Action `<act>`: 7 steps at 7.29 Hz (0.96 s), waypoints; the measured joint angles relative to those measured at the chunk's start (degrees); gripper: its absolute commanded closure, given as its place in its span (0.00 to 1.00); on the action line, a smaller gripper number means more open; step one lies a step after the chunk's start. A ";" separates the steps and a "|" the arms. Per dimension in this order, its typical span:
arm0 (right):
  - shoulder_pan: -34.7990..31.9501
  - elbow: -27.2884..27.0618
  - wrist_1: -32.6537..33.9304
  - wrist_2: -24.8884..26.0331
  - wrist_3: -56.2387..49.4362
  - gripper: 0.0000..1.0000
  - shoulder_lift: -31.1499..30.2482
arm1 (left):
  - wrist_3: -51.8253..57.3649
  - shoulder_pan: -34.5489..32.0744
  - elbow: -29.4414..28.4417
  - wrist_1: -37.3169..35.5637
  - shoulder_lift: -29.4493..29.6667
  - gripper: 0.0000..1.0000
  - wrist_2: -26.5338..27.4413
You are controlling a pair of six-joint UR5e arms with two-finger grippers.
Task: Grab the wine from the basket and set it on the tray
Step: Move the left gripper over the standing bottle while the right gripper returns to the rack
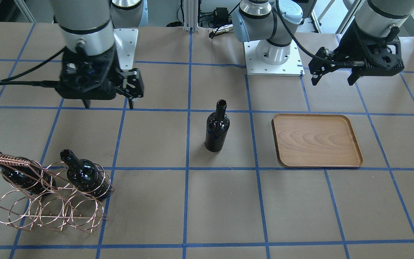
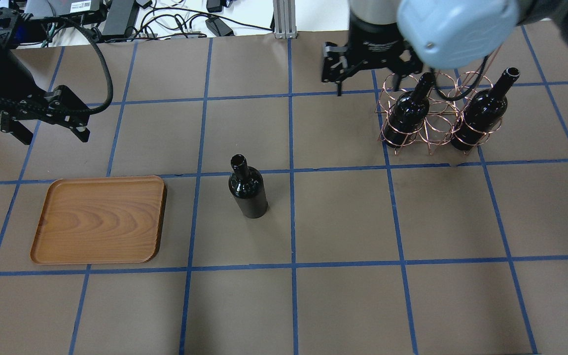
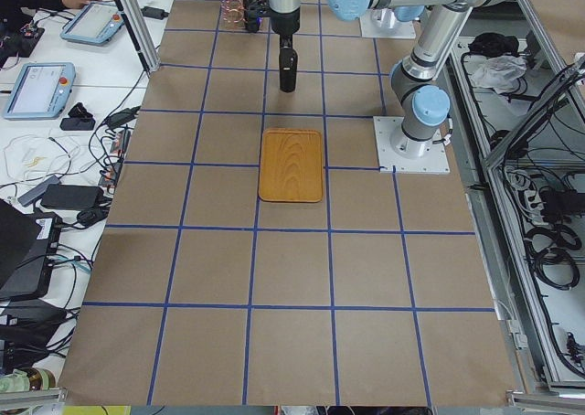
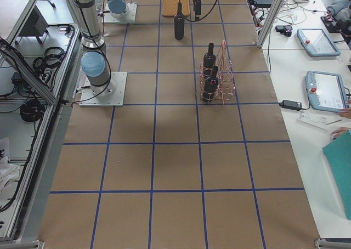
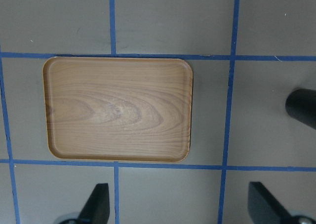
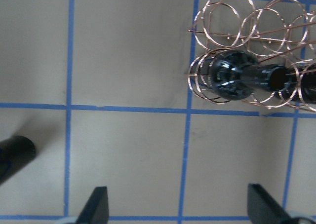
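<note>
My left end effector (image 5: 181, 206) hung released near the tray (image 1: 316, 140), gripping nothing, and my right end effector (image 6: 181, 206) was likewise released beside the basket (image 1: 49, 212). The wine (image 1: 217, 129) stood upright on the bench (image 1: 207, 208) between basket and tray, apart from both, probably parked where my left arm could reach it. I counted three bottles: that one, plus a second bottle (image 1: 84, 175) and a third bottle (image 1: 20, 174) tilted in the basket's upper rings; one basket; one tray, bare
</note>
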State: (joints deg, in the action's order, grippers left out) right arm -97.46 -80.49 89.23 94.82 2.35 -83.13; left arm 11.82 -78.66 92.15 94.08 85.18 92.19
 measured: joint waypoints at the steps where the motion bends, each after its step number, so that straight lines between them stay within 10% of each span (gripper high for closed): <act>1: 2.17 -1.66 -1.18 0.12 -4.07 0.08 -2.10 | -0.66 -3.10 -0.08 -1.41 0.50 0.00 -0.16; 7: 4.26 -7.44 5.87 -2.93 -8.87 0.00 -5.62 | -4.00 -23.33 0.40 -10.04 4.83 0.00 -1.44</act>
State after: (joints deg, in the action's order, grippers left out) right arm -93.20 -87.93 95.10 91.89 -6.52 -88.76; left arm 7.82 -101.98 92.55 84.04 90.01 90.74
